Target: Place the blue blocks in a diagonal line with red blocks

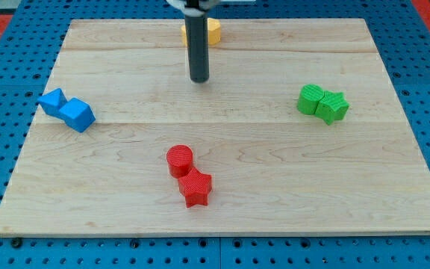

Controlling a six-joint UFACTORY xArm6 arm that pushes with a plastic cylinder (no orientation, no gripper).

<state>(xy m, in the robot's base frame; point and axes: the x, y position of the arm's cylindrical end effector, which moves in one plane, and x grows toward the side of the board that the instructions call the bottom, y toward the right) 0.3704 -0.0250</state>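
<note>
Two blue blocks touch at the view's left: an angular one [52, 101] and a cube [78, 115] just right and below it. A red cylinder [179, 160] and a red star [195, 187] touch below the board's middle, the star lower and to the right. My tip [199, 79] rests on the board near the view's top centre, well above the red blocks and far right of the blue ones. It touches no block.
Two green blocks [323, 103] sit together at the view's right. A yellow-orange block [211, 31] lies at the top edge, partly hidden behind the rod. The wooden board [222, 224] lies on a blue pegboard surface.
</note>
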